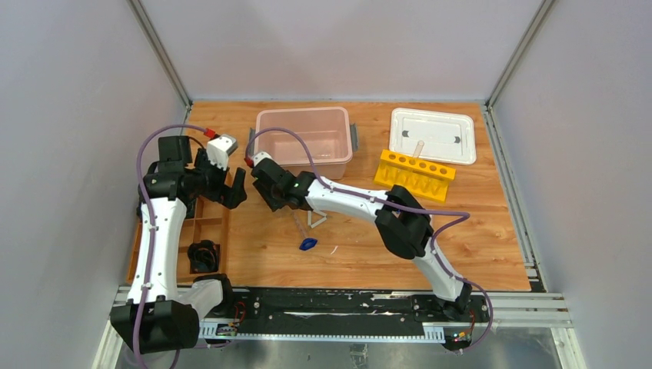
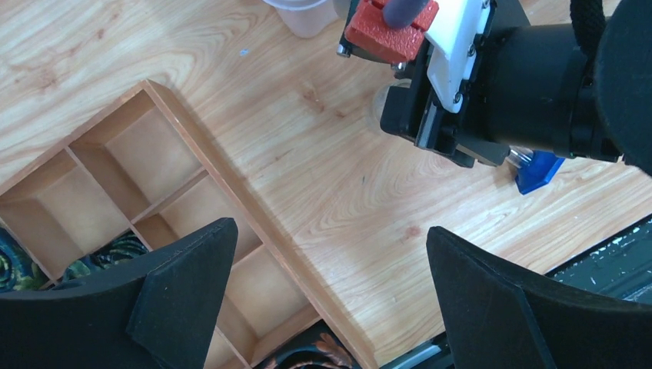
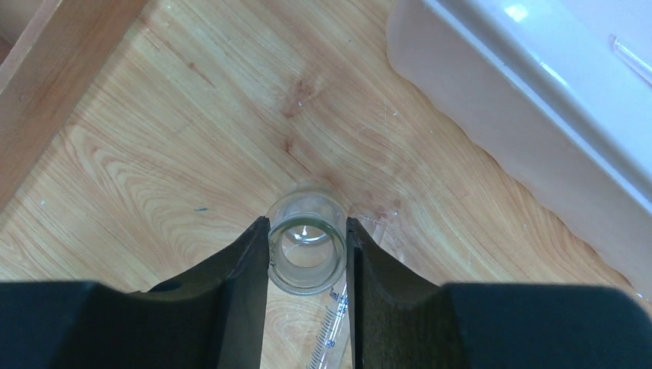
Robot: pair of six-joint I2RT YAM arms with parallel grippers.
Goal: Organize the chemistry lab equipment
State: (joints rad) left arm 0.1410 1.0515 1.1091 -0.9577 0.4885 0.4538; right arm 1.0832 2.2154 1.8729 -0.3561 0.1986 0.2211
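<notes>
The clear beaker [image 3: 306, 244] sits lower centre in the right wrist view, pinched by the right jaws. Whether it rests on the counter [image 3: 177, 154] is unclear. A marked tube [image 3: 330, 338] below is cut off. The left jaws are spread wide.

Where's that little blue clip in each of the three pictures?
Top external: blue clip lies near the centre.
Left wrist: far right, mid-height, partly hidden.
Right wrist: not in it.
Shared landmark: wooden compartment tray, at left in all three.
</notes>
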